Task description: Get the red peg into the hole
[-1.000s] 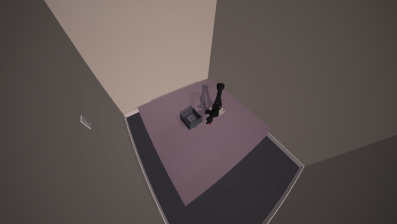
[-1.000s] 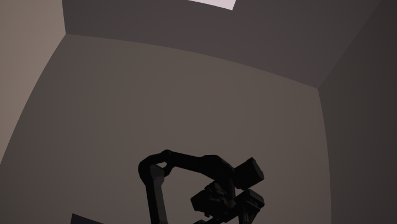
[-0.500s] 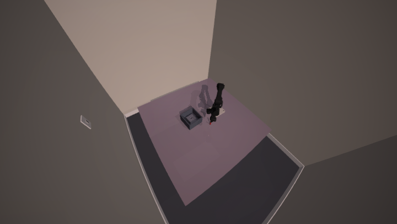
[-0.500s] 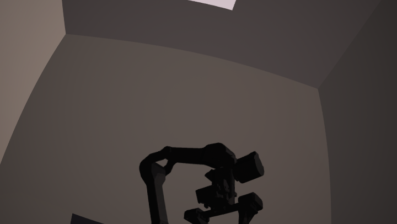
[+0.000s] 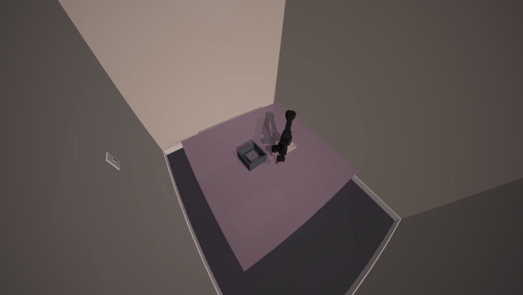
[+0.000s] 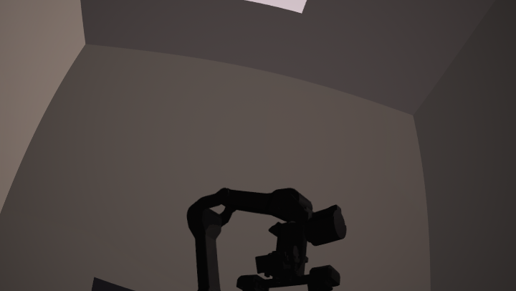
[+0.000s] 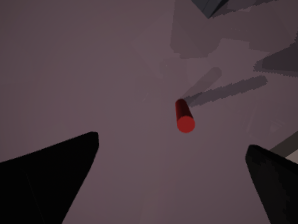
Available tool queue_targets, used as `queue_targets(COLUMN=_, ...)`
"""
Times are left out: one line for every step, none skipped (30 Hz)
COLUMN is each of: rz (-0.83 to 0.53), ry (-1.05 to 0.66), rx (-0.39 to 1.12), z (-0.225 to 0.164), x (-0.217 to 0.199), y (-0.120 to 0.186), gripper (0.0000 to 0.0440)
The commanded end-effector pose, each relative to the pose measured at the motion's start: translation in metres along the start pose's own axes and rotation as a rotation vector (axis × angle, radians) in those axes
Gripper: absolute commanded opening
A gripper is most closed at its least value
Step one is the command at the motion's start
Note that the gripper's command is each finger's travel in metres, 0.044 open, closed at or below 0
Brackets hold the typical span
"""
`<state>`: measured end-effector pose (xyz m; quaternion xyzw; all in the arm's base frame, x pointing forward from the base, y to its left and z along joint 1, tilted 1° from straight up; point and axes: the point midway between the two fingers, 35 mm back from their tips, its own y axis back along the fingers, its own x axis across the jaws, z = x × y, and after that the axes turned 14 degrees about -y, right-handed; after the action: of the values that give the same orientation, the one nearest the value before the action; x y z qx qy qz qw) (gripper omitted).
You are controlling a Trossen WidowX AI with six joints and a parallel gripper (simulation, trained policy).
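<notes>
Only at the reaching stage, by the look of things: nothing lifted, nothing lowered, nothing seated. Has the gripper [image 5: 281, 152] [image 6: 287, 283] [image 7: 172, 146] spread almost fully, with no hold on anything, above the red peg [image 5: 277, 162] [image 7: 185, 120]. Leaves the grasp, the lift, the carry to the open box [image 5: 244, 162] [image 7: 210, 6], and the full push into the hole in the plate [image 5: 248, 156] yet to do. Looks slim, round and plain red, with a flat bright end facing up and darker sides; seems to stand upright on the table [image 5: 293, 183] [image 7: 50, 75], outside the box and near it.

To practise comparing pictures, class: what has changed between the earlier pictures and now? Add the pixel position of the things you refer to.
The gripper [image 5: 281, 157] [image 6: 289, 283] [image 7: 172, 146] has swung from a tilted pose to nearly upright in the exterior view, shifting slightly rightward in the top view. I see nothing taken hold of or let go. The red peg [image 5: 277, 162] [image 7: 185, 124] and open box [image 5: 244, 163] [image 7: 210, 7] look unmoved.
</notes>
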<state>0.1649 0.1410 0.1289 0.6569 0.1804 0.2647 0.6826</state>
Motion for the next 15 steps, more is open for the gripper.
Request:
queue_targets(rz=-0.048, ry=0.004, rx=0.012, z=-0.002, x=-0.005, y=-0.016, gripper=0.044)
queue_targets(rz=-0.055, ry=0.003, rx=0.013, z=-0.003, x=-0.005, y=-0.02, gripper=0.044)
queue_targets(rz=-0.061, ry=0.002, rx=0.013, z=-0.003, x=-0.006, y=-0.024, gripper=0.044)
queue_targets(rz=-0.066, ry=0.001, rx=0.013, z=-0.003, x=-0.006, y=-0.029, gripper=0.044)
queue_targets(rz=-0.069, ry=0.0, rx=0.012, z=-0.004, x=-0.006, y=-0.033, gripper=0.044)
queue_targets(rz=-0.072, ry=-0.001, rx=0.011, z=-0.004, x=-0.006, y=-0.038, gripper=0.044)
queue_targets(rz=-0.074, ry=-0.002, rx=0.009, z=-0.004, x=-0.006, y=-0.042, gripper=0.044)
queue_targets(rz=-0.075, ry=-0.002, rx=0.007, z=-0.005, x=-0.005, y=-0.047, gripper=0.044)
queue_targets(rz=-0.075, ry=-0.003, rx=0.005, z=-0.005, x=-0.005, y=-0.052, gripper=0.044)
queue_targets(rz=-0.075, ry=-0.003, rx=0.003, z=-0.005, x=-0.005, y=-0.056, gripper=0.044)
queue_targets(rz=-0.074, ry=-0.004, rx=0.0, z=-0.005, x=-0.005, y=-0.061, gripper=0.044)
queue_targets(rz=-0.073, ry=-0.004, rx=-0.004, z=-0.005, x=-0.005, y=-0.066, gripper=0.044)
queue_targets(rz=-0.071, ry=-0.004, rx=-0.007, z=-0.005, x=-0.005, y=-0.071, gripper=0.044)
queue_targets(rz=-0.069, ry=-0.003, rx=-0.011, z=-0.005, x=-0.004, y=-0.075, gripper=0.044)
queue_targets(rz=-0.068, ry=-0.003, rx=-0.014, z=-0.005, x=-0.004, y=-0.079, gripper=0.044)
